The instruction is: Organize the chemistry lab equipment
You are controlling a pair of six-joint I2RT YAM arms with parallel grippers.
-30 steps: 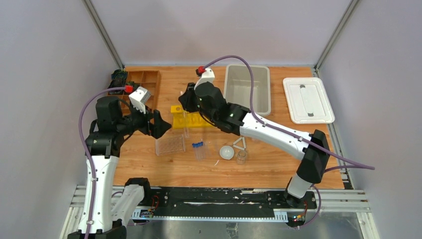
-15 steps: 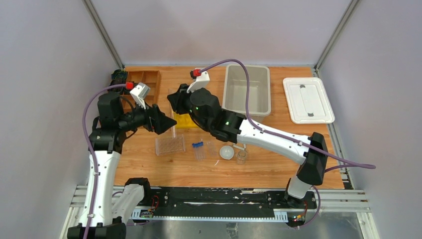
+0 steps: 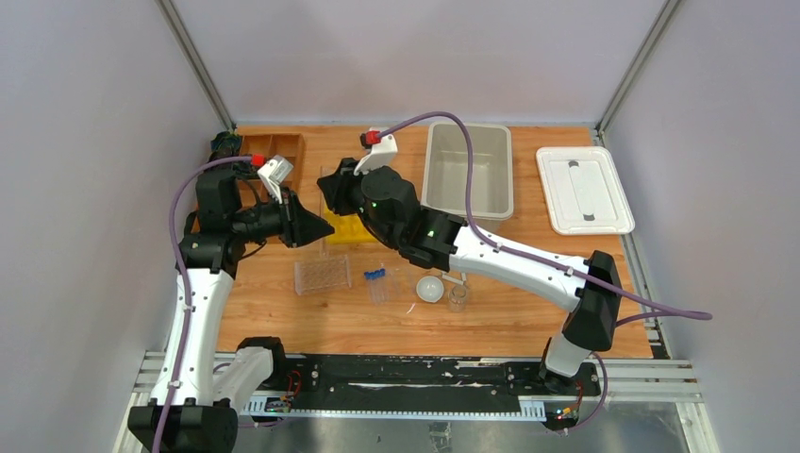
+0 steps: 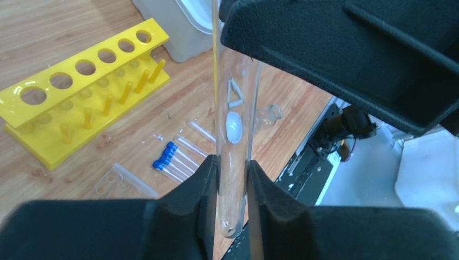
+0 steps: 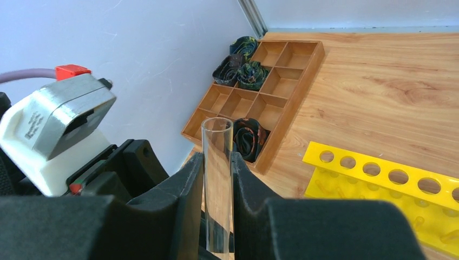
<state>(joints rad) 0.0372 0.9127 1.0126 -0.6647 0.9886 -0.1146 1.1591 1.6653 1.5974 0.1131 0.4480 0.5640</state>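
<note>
Left end effector [image 4: 233, 173] is clamped on the rounded bottom end of a big clear test tube [image 4: 236, 124]; both fingers [image 4: 203, 184] press on the glass. Right end effector [image 5: 217, 168] grips the same tube nr its open top, rim poking up above the pads. So both arms hold one tube, roughly upright, up off the worktop [image 3: 528, 217] at the back-left, just in front of the brown wooden tray [image 3: 274, 151] & beside the yellow rack [image 3: 351, 229]. From the top cam the tube itself is barely visible between the two black end effectors.

Rest of the gear, on the worktop:
- clear plastic rack [image 3: 323, 275] lies flat, centre-left, in front of the yellow rack
- thin blue-capped tubes [image 3: 377, 281] lie loose just right of it, caps toward the back
- white bowl [image 3: 430, 288] right of the tubes, w/ a small glass beaker [image 3: 458, 297] just beside it
- grey bin [image 3: 469, 170] at the back, white lid [image 3: 584, 189] well apart to its right

Wooden tray has dark bundled items in some compartments; can't tell what they are.
</note>
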